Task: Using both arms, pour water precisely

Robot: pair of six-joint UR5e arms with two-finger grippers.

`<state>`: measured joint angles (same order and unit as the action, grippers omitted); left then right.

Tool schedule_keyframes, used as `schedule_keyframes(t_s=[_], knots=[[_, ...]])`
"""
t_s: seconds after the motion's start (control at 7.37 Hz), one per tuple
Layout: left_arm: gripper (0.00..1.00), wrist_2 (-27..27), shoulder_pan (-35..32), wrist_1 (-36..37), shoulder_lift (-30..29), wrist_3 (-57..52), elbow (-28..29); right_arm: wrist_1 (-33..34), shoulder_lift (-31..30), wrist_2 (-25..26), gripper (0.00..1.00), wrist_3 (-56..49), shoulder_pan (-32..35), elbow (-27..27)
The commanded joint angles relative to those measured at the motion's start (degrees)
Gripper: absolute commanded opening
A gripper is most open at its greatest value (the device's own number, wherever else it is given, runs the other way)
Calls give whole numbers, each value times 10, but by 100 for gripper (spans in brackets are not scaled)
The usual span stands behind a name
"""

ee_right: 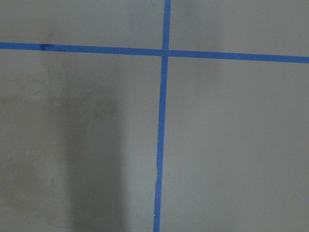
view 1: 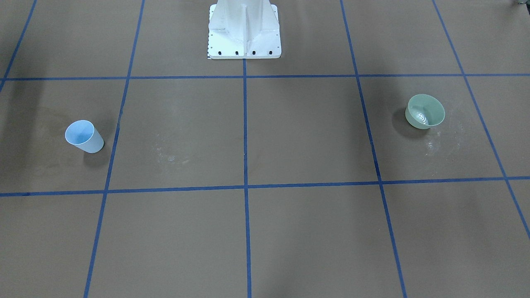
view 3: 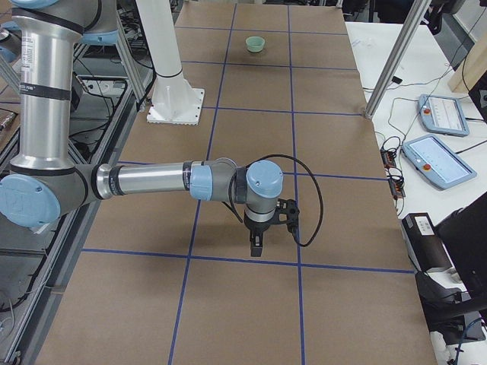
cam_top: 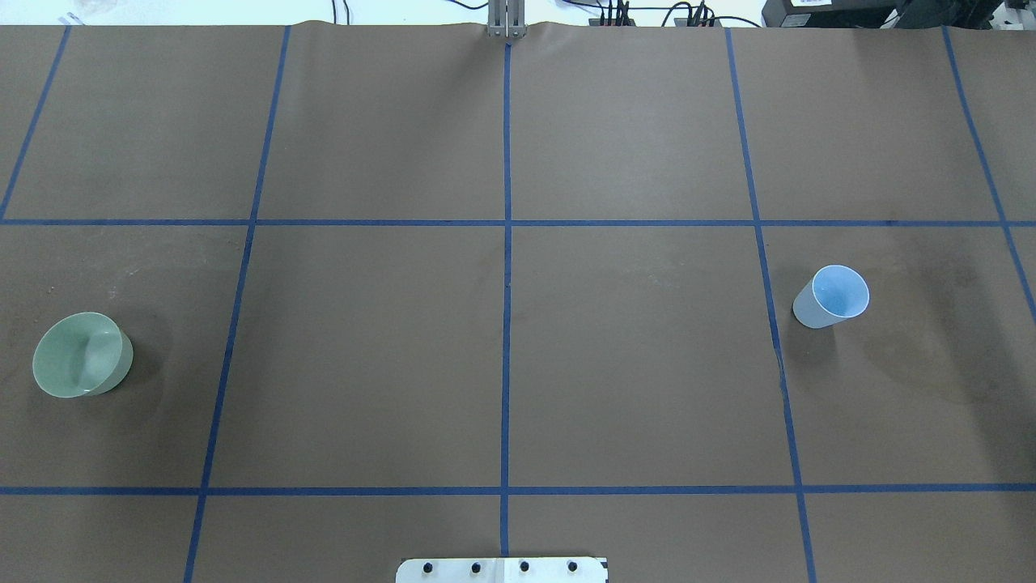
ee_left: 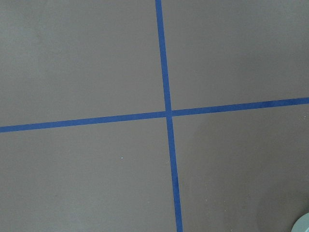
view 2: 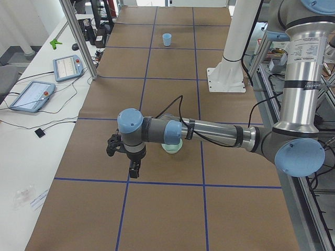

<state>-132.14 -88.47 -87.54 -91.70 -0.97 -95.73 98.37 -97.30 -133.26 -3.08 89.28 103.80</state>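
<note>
Matte brown desk [cam_top: 631, 364]: round green bowl [cam_top: 81, 355] at 9 o'clock (water [view 1: 420, 118] glints inside), tapered blue cup [cam_top: 834, 295] at 3. Whether left hand [view 2: 134, 172] and right hand [view 3: 256, 249] are open, I cannot tell.

From here I can read no word, number or brand in any feed. The left arm [view 2: 301, 94] carries a printed sticker [view 2: 304, 49] on its upright tube. The right arm [view 3: 42, 114] has a second sticker [view 3: 34, 47]. On both, the lettering is too small for me to make out. The teach pendant screens [view 2: 65, 64] beside the tabletop [view 2: 172, 63] are a blur.
</note>
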Motion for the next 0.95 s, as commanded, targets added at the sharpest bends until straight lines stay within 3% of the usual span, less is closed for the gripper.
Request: schedule_keyframes(t_s=[0.0, 0.81], knots=[[100, -1, 1, 0, 7, 0, -4, 0, 0, -2, 100, 0, -1, 3], [100, -6, 6, -10, 19, 7, -2, 0, 2, -4, 100, 1, -1, 9]])
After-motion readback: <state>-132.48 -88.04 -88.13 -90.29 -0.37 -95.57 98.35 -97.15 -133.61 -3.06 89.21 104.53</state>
